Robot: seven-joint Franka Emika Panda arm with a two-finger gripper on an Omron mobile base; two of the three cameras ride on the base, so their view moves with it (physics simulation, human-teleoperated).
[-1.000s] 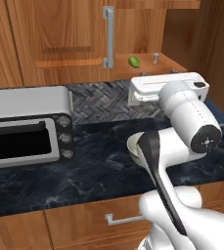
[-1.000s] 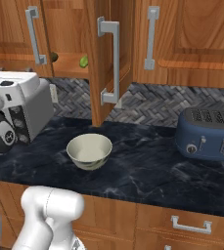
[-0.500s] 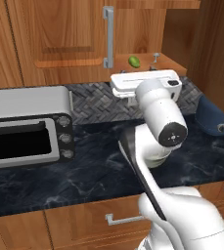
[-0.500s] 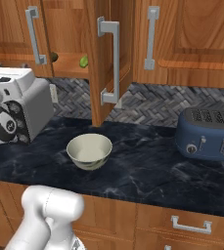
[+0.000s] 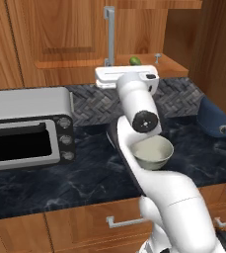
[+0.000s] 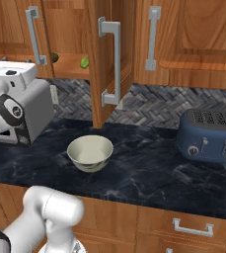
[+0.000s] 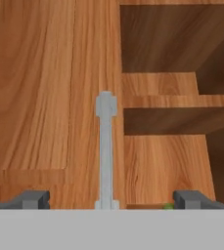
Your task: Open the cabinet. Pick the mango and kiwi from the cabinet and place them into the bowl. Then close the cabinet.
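Tool spread wide, grasping nothing, is still short of the vertical grey bar handle of the reddish-brown wooden cabinet's closed left door. That rigid upright bar is the hold; the hinged door should swing stiffly. Small smooth green mango, likely light and slippery, lies on the shelf inside, beside the dark kiwi.

Dark marbled counter, herringbone grey backsplash behind it, silver toaster oven left, blue toaster right, wooden drawers below.
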